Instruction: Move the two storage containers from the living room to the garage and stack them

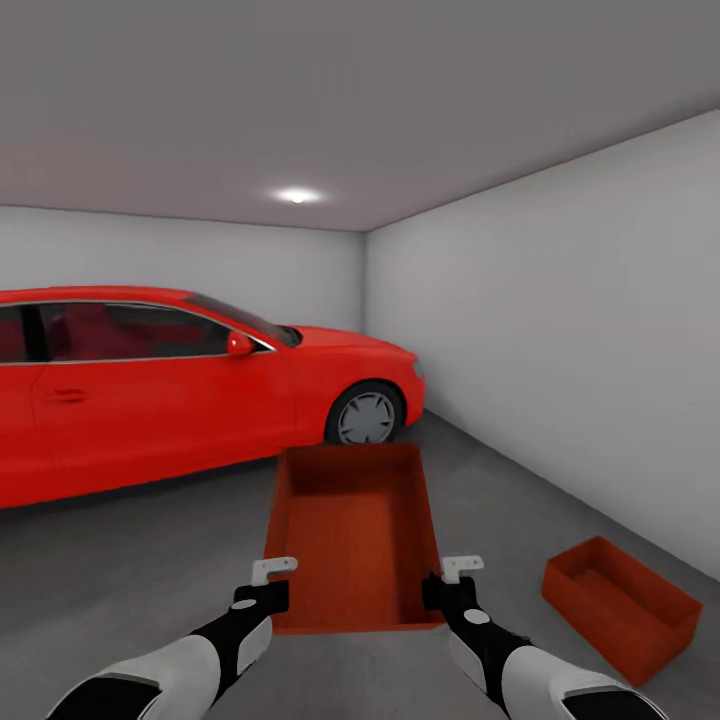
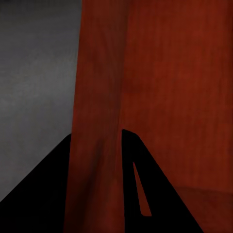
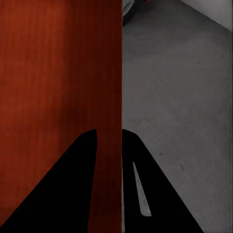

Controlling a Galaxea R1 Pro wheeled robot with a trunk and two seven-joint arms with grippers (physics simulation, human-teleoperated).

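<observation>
I hold one orange-red storage container (image 1: 350,530) out in front of me above the dark grey concrete floor (image 1: 130,590). My left gripper (image 1: 265,595) is shut on its near left wall, and my right gripper (image 1: 445,590) is shut on its near right wall. In the left wrist view the container's wall (image 2: 97,97) runs between the two black fingers (image 2: 43,194). The right wrist view shows the other wall (image 3: 58,63) pinched the same way, with grey floor (image 3: 174,97) beside it. The second storage container (image 1: 620,605) sits open on the floor at the lower right, near the white wall.
A red car (image 1: 150,390) is parked to the left and ahead, its front wheel (image 1: 365,415) just beyond the held container. A plain white wall (image 1: 560,350) runs along the right side. Bare floor lies between the car and that wall.
</observation>
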